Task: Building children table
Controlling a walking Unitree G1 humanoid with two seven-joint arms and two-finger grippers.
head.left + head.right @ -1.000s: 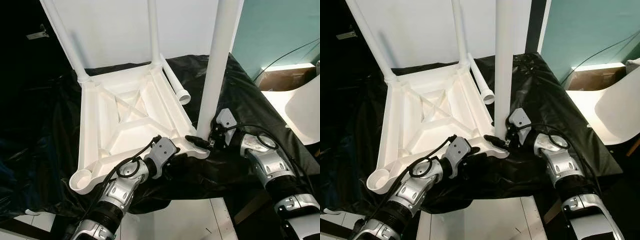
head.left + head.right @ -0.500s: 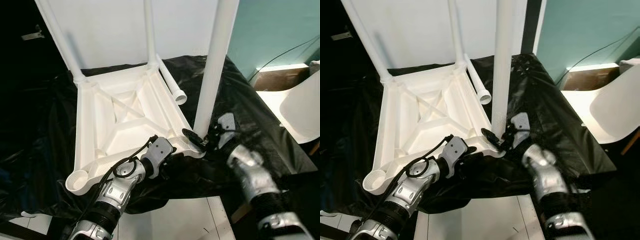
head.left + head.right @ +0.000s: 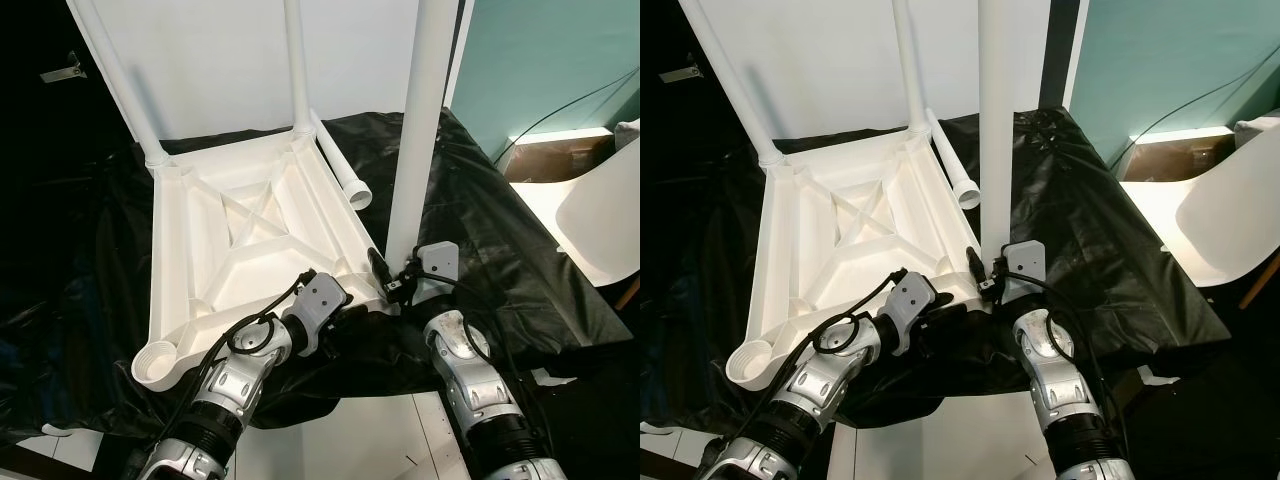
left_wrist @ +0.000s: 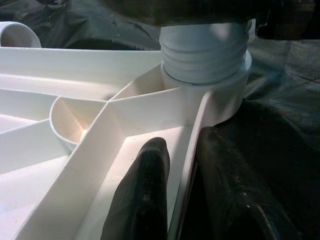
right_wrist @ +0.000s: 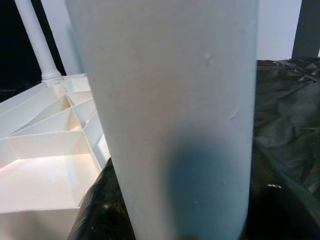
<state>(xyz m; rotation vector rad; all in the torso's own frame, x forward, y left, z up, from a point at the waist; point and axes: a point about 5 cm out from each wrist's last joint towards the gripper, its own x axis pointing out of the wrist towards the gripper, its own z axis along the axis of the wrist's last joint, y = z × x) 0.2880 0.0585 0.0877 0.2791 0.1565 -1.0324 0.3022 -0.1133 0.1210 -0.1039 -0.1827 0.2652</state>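
Note:
The white table top lies upside down on a black sheet. Legs stand in its far left corner and far right corner. A third leg stands upright in the near right corner socket. My right gripper is shut on the base of that leg, with a black finger on either side of it. My left gripper is shut on the table top's near rim, which runs between its fingers. The near left socket is open. A loose leg lies along the right edge.
A white chair stands at the right, with a cardboard box and a cable behind it by the teal wall. White floor shows between my arms. A white wall stands behind the table.
My right arm has swung in from the right to stand straight before the near right leg, turning around it. That leg now stands more upright. The left arm has held still.

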